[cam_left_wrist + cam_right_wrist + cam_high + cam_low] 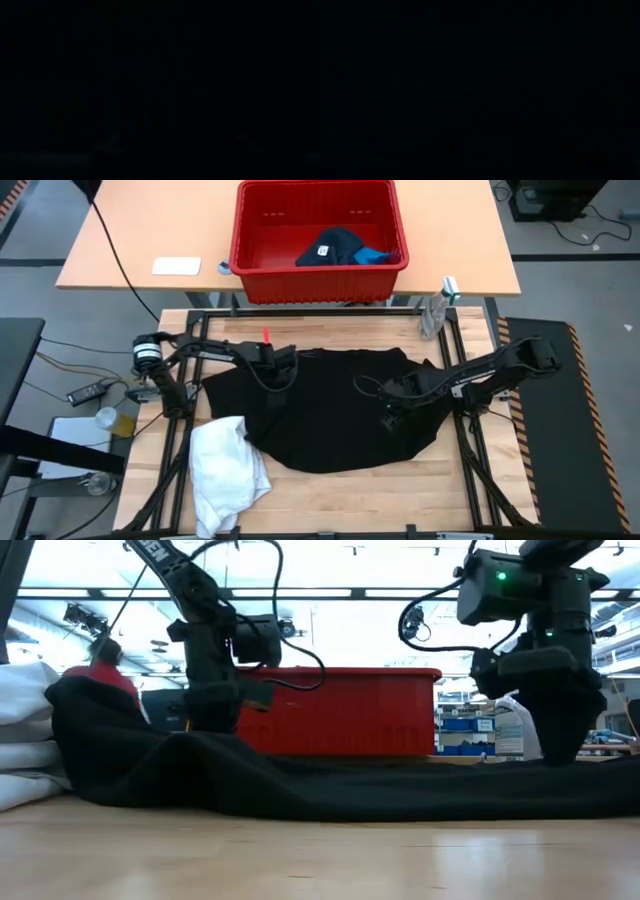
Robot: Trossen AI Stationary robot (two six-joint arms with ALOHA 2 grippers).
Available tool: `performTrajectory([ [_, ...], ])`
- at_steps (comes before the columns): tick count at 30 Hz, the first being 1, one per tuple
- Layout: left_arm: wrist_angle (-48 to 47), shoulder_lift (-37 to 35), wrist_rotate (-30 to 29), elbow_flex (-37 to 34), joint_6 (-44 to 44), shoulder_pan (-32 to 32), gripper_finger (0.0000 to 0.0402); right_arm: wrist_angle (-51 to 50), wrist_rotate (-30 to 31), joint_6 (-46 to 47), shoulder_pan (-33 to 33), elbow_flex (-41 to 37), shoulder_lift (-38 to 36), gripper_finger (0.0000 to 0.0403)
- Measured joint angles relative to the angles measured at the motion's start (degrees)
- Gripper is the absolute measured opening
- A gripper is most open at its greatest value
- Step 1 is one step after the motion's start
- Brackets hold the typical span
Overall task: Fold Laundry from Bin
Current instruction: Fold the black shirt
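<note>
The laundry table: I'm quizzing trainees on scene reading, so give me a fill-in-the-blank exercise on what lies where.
1. The black garment lies spread on the ____ table.
2. The white garment sits bunched at the black garment's ____ side in the high view.
3. The navy garment lies inside the ____ bin.

Missing words: wooden; left; red

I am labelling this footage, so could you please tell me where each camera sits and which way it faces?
High view: overhead, facing down; both arms over the black cloth garment.
Low view: at table-top height, facing the red ribbed plastic bin; both arms show.
Left wrist and right wrist views: all dark, nothing readable.
Shared: high and low views both show garment, bin and arms.
</note>
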Motion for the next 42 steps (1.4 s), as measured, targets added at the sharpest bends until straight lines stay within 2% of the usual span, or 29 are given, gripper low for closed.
performTrajectory([
  [4, 3.19, 1.12, -2.91, 0.09, 1.88, 0.85, 0.0171, 0.83, -3.68, 1.44, 3.52, 0.00, 3.35, 0.0171],
  [9, 12.57, 1.23, -8.71, -0.25, 6.20, 0.93, 0.0171, 7.14, -11.64, 6.10, 8.53, 0.41, 7.37, 0.0169],
  [15, 25.09, 3.61, -10.63, -0.26, 8.62, 2.11, 0.0171, 14.28, -21.00, 11.11, 12.60, 5.63, 10.61, 0.0169],
  [18, 26.10, 3.49, -10.68, 0.68, 8.62, 2.99, 0.0171, 16.44, -28.64, 9.96, 13.07, 9.90, 11.60, 0.0169],
  [20, 23.01, 1.76, -10.68, 2.32, 8.96, 3.24, 0.0171, 14.56, -30.35, 8.94, 13.11, 12.48, 10.82, 0.0169],
  [22, 18.74, -0.84, -10.66, 4.71, 10.66, 2.99, 0.0171, 11.50, -27.36, 7.35, 12.20, 14.80, 8.39, 0.0169],
  [25, 12.39, -5.11, -9.99, 6.73, 10.73, 1.59, 0.0171, 6.57, -16.17, 2.26, 9.41, 16.61, 5.12, 0.0169],
  [27, 10.75, -7.92, -5.49, 6.71, 8.07, 0.35, 0.0171, 6.04, -9.32, -2.75, 6.39, 16.48, 3.95, 0.0169],
  [28, 10.26, -9.23, -2.59, 6.21, 6.05, -0.56, 0.0171, 6.44, -8.01, -5.35, 4.33, 16.25, 3.73, 0.0169],
  [31, 10.22, -12.58, 4.18, 3.39, -1.16, -4.98, 0.0171, 8.54, -7.87, -12.91, -3.36, 14.54, 5.01, 0.0169],
  [34, 9.61, -14.31, 5.25, 0.54, -9.77, -11.84, 0.0171, 10.48, -6.75, -19.98, -10.65, 13.95, 6.89, 0.0169],
  [37, 6.50, -14.98, 5.71, -0.09, -17.82, -18.25, 0.0171, 7.90, -7.20, -23.74, -16.94, 14.23, 7.36, 0.0169],
  [39, 3.71, -14.79, 3.36, -0.14, -21.36, -21.53, 0.0171, 5.31, -6.94, -25.52, -19.93, 14.19, 7.20, 0.0169],
  [42, 1.39, -13.68, -4.27, -0.20, -24.58, -24.01, 0.0171, 1.35, -6.00, -30.55, -22.41, 14.17, 6.72, 0.0169],
])
